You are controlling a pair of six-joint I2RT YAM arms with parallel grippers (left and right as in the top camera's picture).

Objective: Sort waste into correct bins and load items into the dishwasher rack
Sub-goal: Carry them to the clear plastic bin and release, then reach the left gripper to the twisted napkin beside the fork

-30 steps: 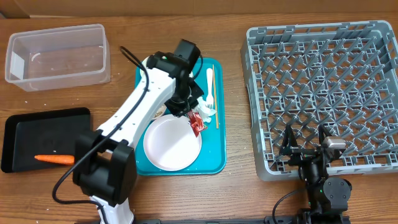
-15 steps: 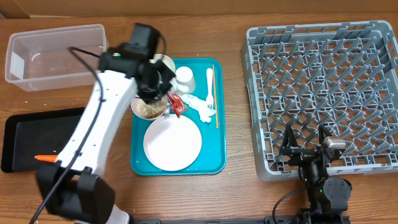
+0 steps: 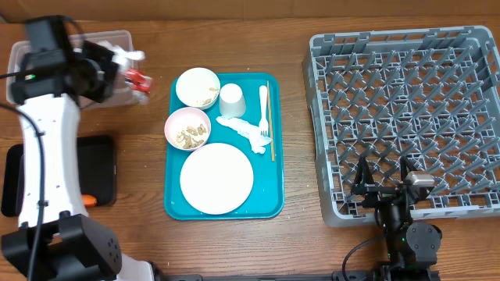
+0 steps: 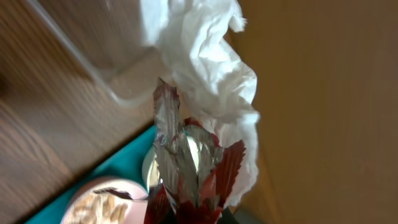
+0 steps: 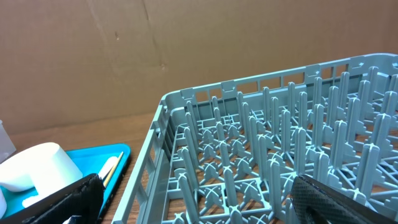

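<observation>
You are looking at a dishwasher rack (image 3: 406, 117) holding nothing. The plate (image 3: 216, 178), both bowls (image 3: 197, 87), the cup (image 3: 232, 99) and the fork (image 3: 265, 109) are all sitting on the teal tray (image 3: 269, 203), beside a loose napkin (image 3: 242, 129). Only the carrot (image 3: 91, 200) is lying in the black tray (image 3: 101, 164), so most work seems left. Your left gripper (image 3: 125, 74) is hanging over the clear tub (image 4: 93, 50), pinching a crinkled, foil-lined red wrapper (image 4: 186, 180) with a crumpled white napkin (image 4: 205, 68) bunching against it. Your right gripper (image 3: 383, 187) is hovering spread open over the near edge of the rack.
</observation>
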